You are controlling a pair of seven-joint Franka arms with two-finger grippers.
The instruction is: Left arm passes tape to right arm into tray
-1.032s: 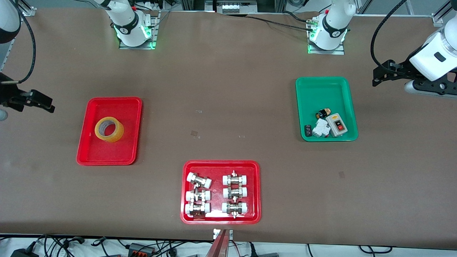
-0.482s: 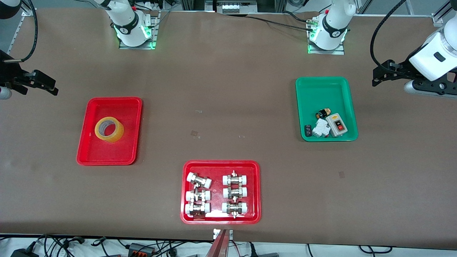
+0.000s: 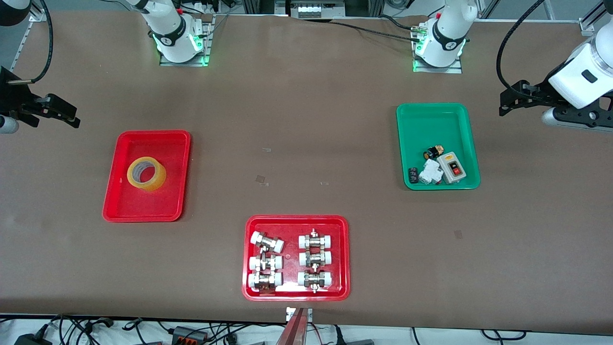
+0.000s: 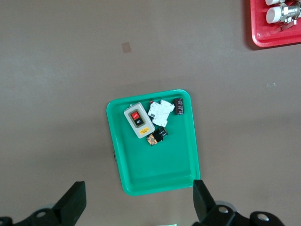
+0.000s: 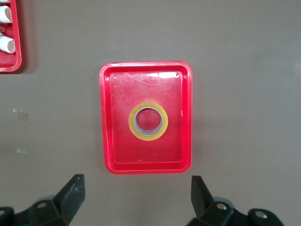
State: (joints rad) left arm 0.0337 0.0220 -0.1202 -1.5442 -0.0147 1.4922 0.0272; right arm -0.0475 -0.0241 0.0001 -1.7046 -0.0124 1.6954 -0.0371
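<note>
A brown table (image 3: 306, 143) fills the front view, with the two arm bases fixed along its top edge. The left arm (image 3: 582, 79) is held high over the table's edge at its own end, just past the green tray. The right arm (image 3: 14, 9) is raised over the table's edge at its own end, farther from the front camera than the tape's tray.

Three trays are laid out well apart. The plain red tray (image 3: 119, 201) is set toward the right arm's end. A second red tray (image 3: 297, 221) is placed nearest the front camera, near the middle, and is filled with white-capped metal fittings (image 3: 289, 261) in two columns. The green tray (image 3: 431, 115) is set toward the left arm's end; a grey switch box (image 3: 452, 167), a white breaker (image 3: 429, 171) and smaller dark parts are gathered at its nearer end.

The left gripper (image 4: 136, 207) is held wide open and empty over the table beside the green tray (image 4: 160, 186). The right gripper (image 5: 136, 205) is likewise spread wide and empty, above the table beside the plain red tray (image 5: 108, 141).

The tape (image 3: 146, 173) is laid flat inside the plain red tray, near its middle, its hole facing up; in the right wrist view the tape (image 5: 148, 135) is seen ringed by bare tray floor.
</note>
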